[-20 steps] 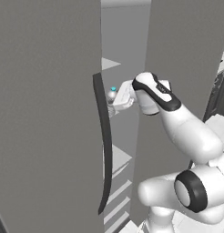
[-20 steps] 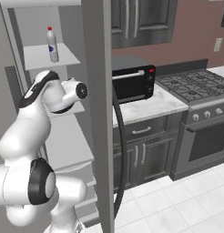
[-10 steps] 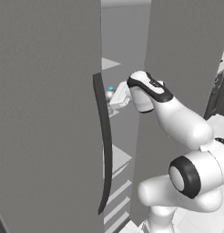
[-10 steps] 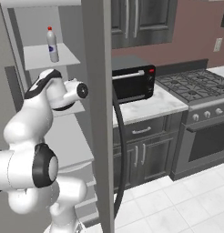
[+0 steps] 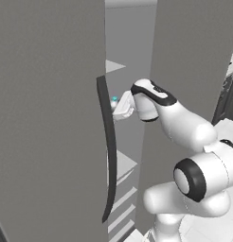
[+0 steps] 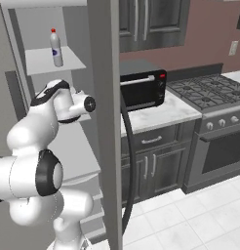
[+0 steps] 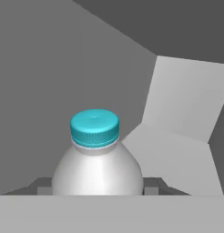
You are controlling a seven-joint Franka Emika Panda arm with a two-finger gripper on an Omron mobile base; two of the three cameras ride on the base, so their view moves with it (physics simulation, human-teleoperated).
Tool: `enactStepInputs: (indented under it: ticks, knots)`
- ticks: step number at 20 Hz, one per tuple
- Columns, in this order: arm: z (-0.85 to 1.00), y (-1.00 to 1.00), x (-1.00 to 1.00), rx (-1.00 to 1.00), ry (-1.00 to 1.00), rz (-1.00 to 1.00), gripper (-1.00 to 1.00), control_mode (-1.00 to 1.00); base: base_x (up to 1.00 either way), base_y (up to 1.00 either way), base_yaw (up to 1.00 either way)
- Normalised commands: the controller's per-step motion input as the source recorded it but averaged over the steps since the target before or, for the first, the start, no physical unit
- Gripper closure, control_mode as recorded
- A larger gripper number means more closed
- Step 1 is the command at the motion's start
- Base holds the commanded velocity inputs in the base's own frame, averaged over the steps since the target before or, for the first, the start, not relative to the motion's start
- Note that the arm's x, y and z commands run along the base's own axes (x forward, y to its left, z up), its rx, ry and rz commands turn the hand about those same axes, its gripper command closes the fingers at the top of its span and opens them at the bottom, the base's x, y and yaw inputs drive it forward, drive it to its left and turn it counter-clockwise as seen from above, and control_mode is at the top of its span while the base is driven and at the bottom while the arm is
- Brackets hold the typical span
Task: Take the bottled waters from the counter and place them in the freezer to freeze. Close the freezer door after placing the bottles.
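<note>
The ribbed bottled water with the light-blue cap stands upright between my fingertips, and my gripper is shut on its body. From the left base view, my gripper reaches into the open freezer, with the bottle's cap just showing past the door's dark handle. The other bottled water, with a red cap and blue label, stands on an upper white freezer shelf. The marble counter lies to the right of the freezer.
The freezer's right door edge stands close beside my arm. A black toaster oven sits on the counter, with a gas stove further right. White shelves lie below my hand inside the freezer.
My hand has carried the light-blue-capped bottle slightly further left and down into the freezer. My elbow has swung higher.
</note>
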Motion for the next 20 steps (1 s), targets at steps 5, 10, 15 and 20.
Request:
enactStepInputs:
  ticks: [5,10,15,20]
  knots:
    - [-0.07,0.07,0.25,0.0,0.0,0.0,1.0,-1.0,0.0,0.0,0.0]
    - [0.0,0.16,0.13,0.0,0.0,-0.01,1.0,-1.0,0.0,0.0,0.0]
    - [0.0,0.14,0.18,0.0,0.0,-0.03,1.0,-1.0,0.0,0.0,0.0]
    - [-0.21,0.02,0.15,-0.01,0.0,-0.03,1.0,-1.0,0.0,0.0,0.0]
